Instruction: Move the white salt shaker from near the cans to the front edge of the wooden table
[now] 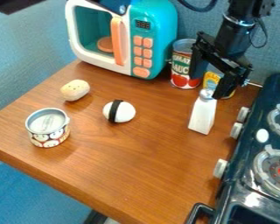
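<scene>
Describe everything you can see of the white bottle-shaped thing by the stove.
The white bottle stands upright on the wooden counter, beside the stove. Its smooth, flat-sided body widens toward the base, and a rounded silvery top caps it. It looks like plastic or painted wood. The open tool hangs at its top; whether they touch, I cannot tell.

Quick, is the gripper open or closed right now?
Gripper: open, fingers apart, near the white shaker's top; whether they touch can't be told.
</scene>
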Controlling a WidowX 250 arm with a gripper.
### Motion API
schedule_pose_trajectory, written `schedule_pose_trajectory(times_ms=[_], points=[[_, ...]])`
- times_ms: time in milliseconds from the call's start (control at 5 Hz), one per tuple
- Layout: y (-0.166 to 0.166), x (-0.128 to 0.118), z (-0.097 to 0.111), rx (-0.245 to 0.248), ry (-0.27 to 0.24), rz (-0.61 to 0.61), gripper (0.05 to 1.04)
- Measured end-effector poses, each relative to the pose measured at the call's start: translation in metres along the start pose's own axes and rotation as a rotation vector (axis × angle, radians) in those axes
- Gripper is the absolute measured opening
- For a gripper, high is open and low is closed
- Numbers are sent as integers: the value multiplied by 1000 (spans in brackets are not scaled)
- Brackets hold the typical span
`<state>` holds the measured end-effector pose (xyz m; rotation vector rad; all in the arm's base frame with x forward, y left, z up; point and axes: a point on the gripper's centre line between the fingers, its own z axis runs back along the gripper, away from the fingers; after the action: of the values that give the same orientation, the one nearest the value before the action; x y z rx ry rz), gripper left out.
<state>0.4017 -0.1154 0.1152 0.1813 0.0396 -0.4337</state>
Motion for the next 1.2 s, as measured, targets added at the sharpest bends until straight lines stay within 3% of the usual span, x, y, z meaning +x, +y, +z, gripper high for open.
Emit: schedule_pose_trajectory(times_ms=[200, 600, 1000, 1200], points=[[0, 1, -5, 0, 29, 59, 1000], [-9, 10, -21, -76, -39, 92, 1000], [3, 13, -19, -111, -57, 123, 953], [8, 17, -28, -115, -38, 124, 668]])
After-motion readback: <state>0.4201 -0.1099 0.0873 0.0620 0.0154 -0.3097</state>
